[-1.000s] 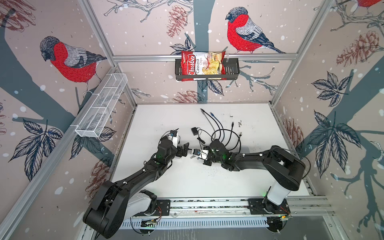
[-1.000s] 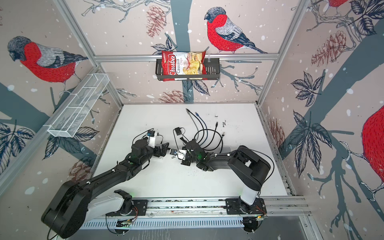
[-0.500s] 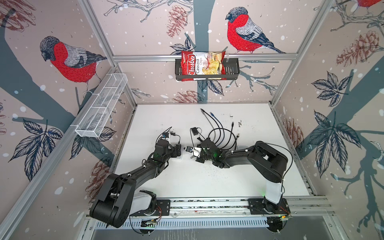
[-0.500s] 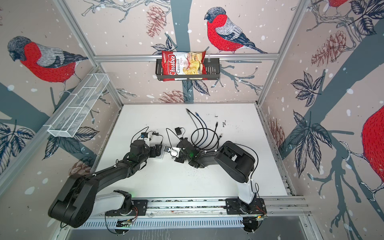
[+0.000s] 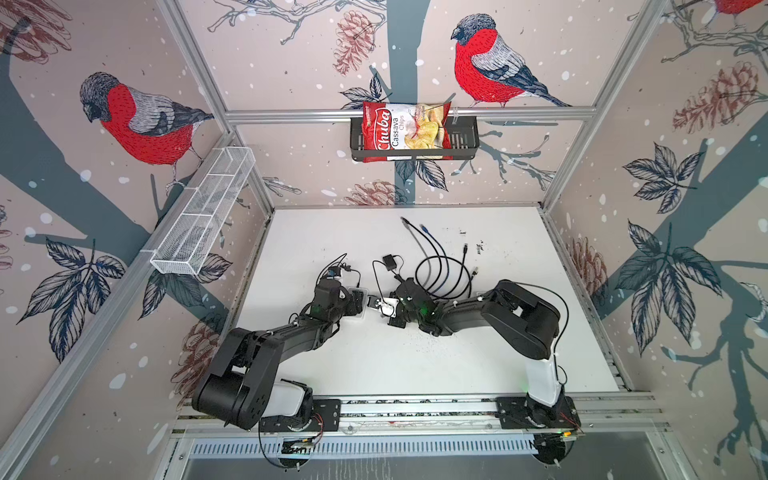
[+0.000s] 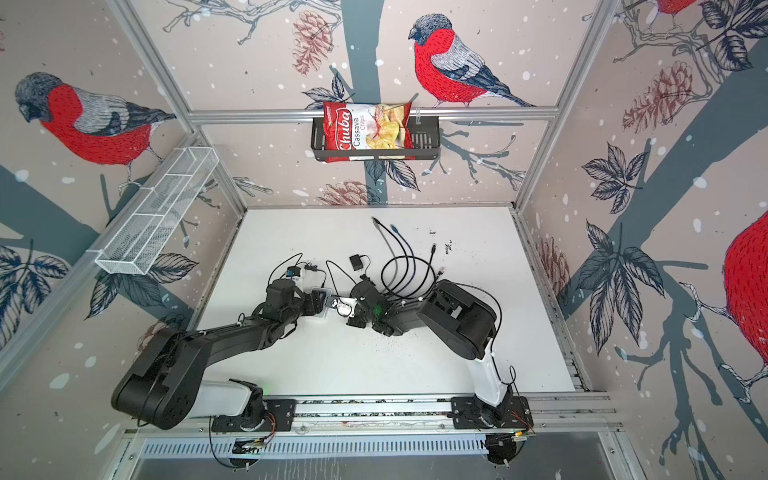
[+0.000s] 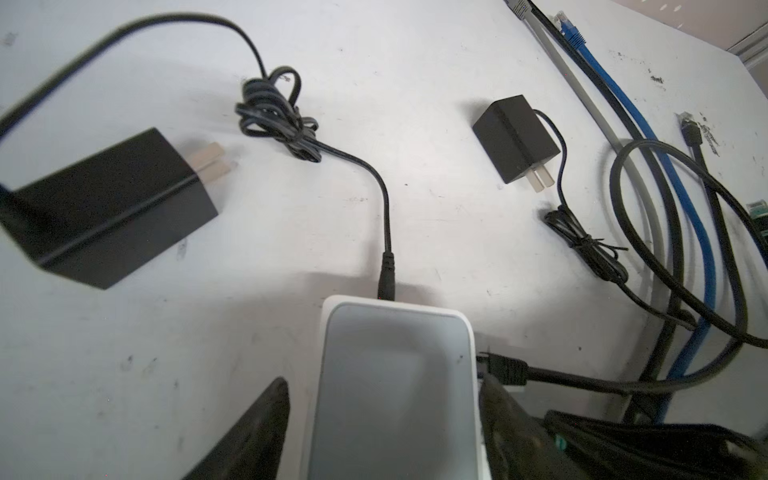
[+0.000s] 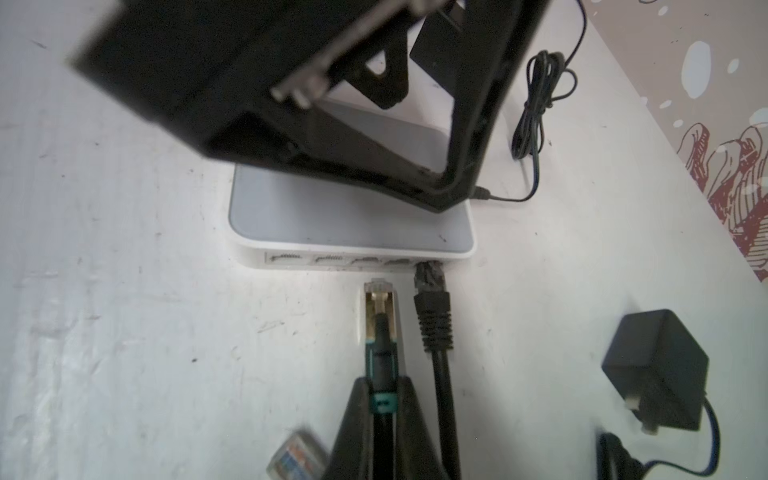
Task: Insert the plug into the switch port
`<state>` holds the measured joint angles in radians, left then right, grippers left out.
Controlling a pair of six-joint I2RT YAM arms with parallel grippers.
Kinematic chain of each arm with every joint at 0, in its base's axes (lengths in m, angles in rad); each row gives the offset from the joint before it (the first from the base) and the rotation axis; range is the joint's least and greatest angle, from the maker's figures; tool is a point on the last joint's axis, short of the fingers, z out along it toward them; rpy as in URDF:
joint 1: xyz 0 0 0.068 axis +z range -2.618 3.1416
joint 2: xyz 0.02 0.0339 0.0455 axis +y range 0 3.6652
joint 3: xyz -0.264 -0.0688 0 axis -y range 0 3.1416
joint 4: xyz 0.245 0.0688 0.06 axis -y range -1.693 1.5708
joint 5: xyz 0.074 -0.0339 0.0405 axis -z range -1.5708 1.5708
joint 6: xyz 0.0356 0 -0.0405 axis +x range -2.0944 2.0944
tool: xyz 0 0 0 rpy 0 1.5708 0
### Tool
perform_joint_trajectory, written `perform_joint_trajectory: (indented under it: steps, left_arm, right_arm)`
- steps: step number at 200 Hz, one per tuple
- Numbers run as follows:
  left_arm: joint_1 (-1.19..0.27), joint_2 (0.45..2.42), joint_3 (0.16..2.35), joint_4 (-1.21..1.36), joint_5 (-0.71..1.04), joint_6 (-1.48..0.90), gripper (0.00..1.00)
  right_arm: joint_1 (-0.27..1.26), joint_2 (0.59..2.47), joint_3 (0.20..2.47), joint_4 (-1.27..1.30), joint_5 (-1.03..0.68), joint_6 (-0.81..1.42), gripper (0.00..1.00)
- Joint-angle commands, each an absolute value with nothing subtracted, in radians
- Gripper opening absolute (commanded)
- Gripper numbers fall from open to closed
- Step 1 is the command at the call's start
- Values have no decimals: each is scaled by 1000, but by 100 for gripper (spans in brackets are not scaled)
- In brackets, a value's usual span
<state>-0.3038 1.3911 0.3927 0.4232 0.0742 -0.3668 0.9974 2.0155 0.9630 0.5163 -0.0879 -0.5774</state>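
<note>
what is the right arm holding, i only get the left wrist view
Observer: The right gripper pinches a green-booted plug by its boot, jaws shut on it.
Operator: how far from the switch
Observer: Its tip is just short of the switch, facing the port row, not in yet.
Operator: any ports taken
Observer: One. A black plug sits in the end port, and the four beside it look empty.
</note>
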Motion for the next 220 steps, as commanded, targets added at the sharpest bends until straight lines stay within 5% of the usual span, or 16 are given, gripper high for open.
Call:
perform_joint_trajectory:
  steps: [1, 220]
  left_arm:
    - [-301, 1416, 413, 444, 91, -393, 66]
    - [-301, 1442, 383, 498, 104, -478, 56]
  right_arm:
    - [1001, 2023, 973, 537, -101, -584, 0]
    - [997, 2028, 966, 625, -171, -461, 0]
